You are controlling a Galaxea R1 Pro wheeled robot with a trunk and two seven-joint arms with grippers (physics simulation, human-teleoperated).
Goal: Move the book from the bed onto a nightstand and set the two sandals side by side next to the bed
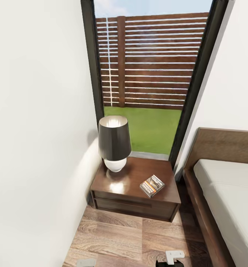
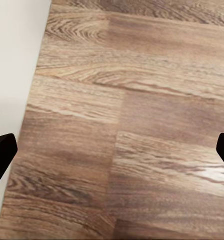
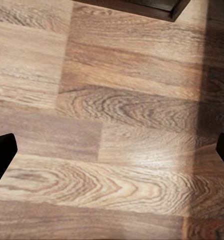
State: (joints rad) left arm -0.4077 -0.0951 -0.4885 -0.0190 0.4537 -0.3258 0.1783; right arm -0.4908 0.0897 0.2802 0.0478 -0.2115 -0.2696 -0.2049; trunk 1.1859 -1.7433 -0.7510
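Head view, read from its left side with the nightstand point(image 1: 137, 193) as landmark: a white wall point(image 1: 35, 129) stands left of the nightstand. On the nightstand's left part stands a lamp point(image 1: 114, 142) with a dark shade and a white round base. The book point(image 1: 152, 185) lies flat on the nightstand's right front part, apart from the lamp. Behind the nightstand is a tall black-framed window point(image 1: 150, 74). Right of the nightstand is the bed point(image 1: 227, 193), with pale mattress and wooden headboard. In front of the nightstand is wood-plank floor point(image 1: 131, 237).

The left gripper point(image 2: 112, 150) hangs over the floor, its fingers far apart and nothing between them. The right gripper point(image 3: 112, 150) is likewise spread wide and holds nothing, over the floor near the nightstand's front corner.
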